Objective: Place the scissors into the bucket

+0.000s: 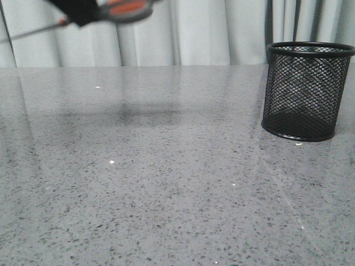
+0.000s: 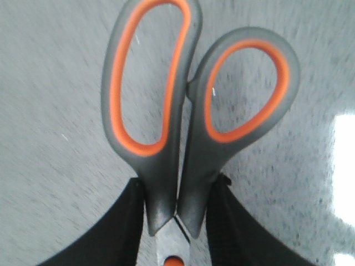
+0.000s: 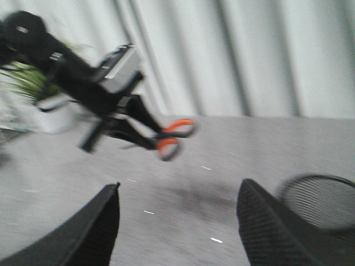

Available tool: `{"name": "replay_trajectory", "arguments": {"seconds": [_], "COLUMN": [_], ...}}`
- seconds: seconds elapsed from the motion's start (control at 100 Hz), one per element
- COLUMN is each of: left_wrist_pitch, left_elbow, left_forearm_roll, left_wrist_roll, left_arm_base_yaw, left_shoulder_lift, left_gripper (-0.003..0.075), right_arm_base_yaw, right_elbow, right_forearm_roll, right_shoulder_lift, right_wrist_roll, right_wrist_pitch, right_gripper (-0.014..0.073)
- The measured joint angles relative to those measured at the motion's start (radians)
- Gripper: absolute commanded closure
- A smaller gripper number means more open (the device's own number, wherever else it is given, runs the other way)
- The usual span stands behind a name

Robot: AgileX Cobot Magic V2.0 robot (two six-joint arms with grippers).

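My left gripper point(image 1: 82, 13) is high at the far left, shut on the scissors point(image 1: 126, 9). They lie roughly level, with the grey and orange handles pointing right and the thin blades point(image 1: 33, 31) pointing left. In the left wrist view the gripper point(image 2: 176, 213) clamps the scissors point(image 2: 166, 166) just above the orange pivot dot. The black mesh bucket point(image 1: 308, 91) stands upright on the table at the right, far from the scissors. My right gripper point(image 3: 177, 221) is open and empty above the table, with the bucket point(image 3: 321, 200) beside it. The same view shows the scissors point(image 3: 173, 136) in the air.
The grey speckled table point(image 1: 166, 183) stretches between the scissors and the bucket. White curtains point(image 1: 211, 33) hang behind it. A potted plant point(image 3: 33, 88) stands behind the left arm point(image 3: 83, 83) in the right wrist view.
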Motion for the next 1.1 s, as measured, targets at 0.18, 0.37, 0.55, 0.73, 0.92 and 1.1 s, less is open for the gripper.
{"name": "replay_trajectory", "arguments": {"seconds": [0.18,0.37,0.55,0.73,0.92,1.1], "left_wrist_pitch": [-0.025,-0.052,-0.066,-0.115,-0.149,-0.201], "left_elbow": [-0.013,-0.013,-0.020,-0.026,-0.026,-0.026], "left_forearm_roll": [0.002,0.074,0.119,0.121,0.123,0.085], "left_wrist_roll": [0.000,0.000,0.000,0.000,0.000,0.002], "left_arm_base_yaw": [-0.130,-0.276,-0.356,-0.382,-0.387,-0.387], "left_shoulder_lift": [-0.077,-0.096,-0.097,-0.111,-0.137,-0.145], "left_gripper": [0.0676,0.0676,0.0676,0.0676,0.0676,0.0676], "right_arm_base_yaw": [0.002,0.002,0.002,0.002,0.002,0.002], "right_elbow": [-0.075,-0.241,-0.324,-0.330,-0.330,-0.330], "right_forearm_roll": [0.174,0.183,0.187,0.173,0.148,0.167], "right_shoulder_lift": [0.148,0.334,0.419,0.456,0.481,0.538], "right_wrist_roll": [-0.122,-0.161,-0.167,-0.167,-0.167,-0.168], "right_wrist_pitch": [0.147,0.293,0.297,0.283,0.237,0.228], "right_gripper": [0.0160,0.0061,0.0047,0.0047,0.0047,0.0047]}}
